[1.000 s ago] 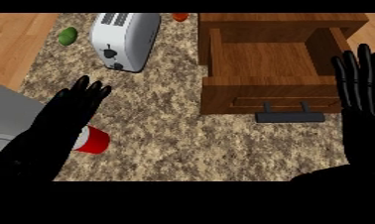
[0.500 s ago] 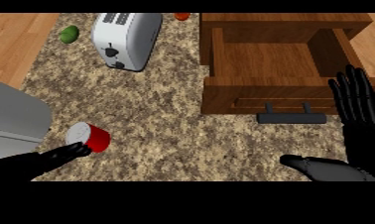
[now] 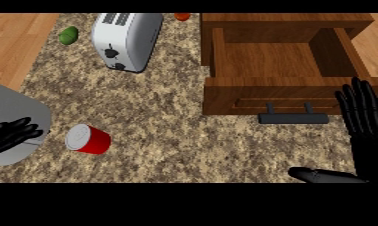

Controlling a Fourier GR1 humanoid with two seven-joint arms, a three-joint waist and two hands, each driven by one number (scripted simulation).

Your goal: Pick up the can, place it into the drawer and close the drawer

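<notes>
Head view, looking steeply down on the speckled table (image 3: pixel 162 115). At the near edge, toward 4 o'clock, the right hand (image 3: pixel 362 137) is released, its fingers straight and pointing to 12 o'clock and its thumb spread toward 9 o'clock; it grasps nothing. At 8 o'clock on the left edge, the left hand (image 3: pixel 16 134) shows only as relaxed, spread fingers over a grey object (image 3: pixel 26 115), also grasping nothing.

The red can (image 3: pixel 88 139) rests on the table just beside the left hand, at its 3 o'clock, apart from the fingers; its pale end faces 9 o'clock. The wooden drawer (image 3: pixel 273 60) stands open at 1 o'clock from centre, well apart from the can. Its black handle (image 3: pixel 293 118) projects toward 6 o'clock, near the right hand's fingertips.

Farther off, at 11 o'clock, a white toaster (image 3: pixel 125 40) lies beside the drawer. A green item (image 3: pixel 69 35) sits at its 9 o'clock and an orange-red item (image 3: pixel 182 16) at the far edge.
</notes>
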